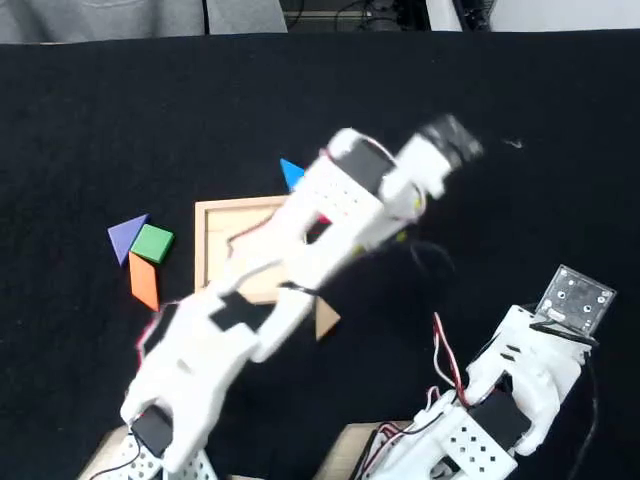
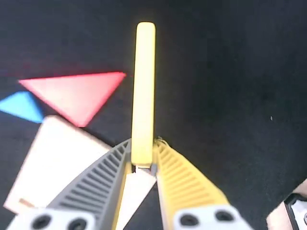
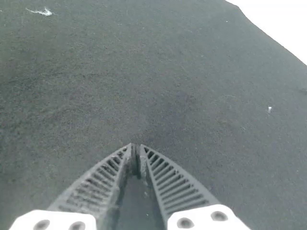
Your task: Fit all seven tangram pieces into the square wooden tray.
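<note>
The square wooden tray (image 1: 213, 232) lies left of centre, partly under my left arm (image 1: 350, 190). In the left wrist view my left gripper (image 2: 142, 154) is shut on a yellow piece (image 2: 145, 86), seen edge-on and held above the black cloth beside the tray corner (image 2: 53, 153). A red triangle (image 2: 76, 93) and a blue triangle (image 2: 21, 106) lie just outside the tray; the blue triangle (image 1: 291, 172) sits past its far edge. A purple triangle (image 1: 126, 236), a green square (image 1: 153, 243) and an orange parallelogram (image 1: 144, 280) lie left of the tray. My right gripper (image 3: 135, 151) is shut on nothing over bare cloth.
A wood-coloured triangle (image 1: 326, 318) lies by the tray's near right corner. My right arm (image 1: 530, 370) stands at the near right. The black cloth stretches open across the back and right of the table.
</note>
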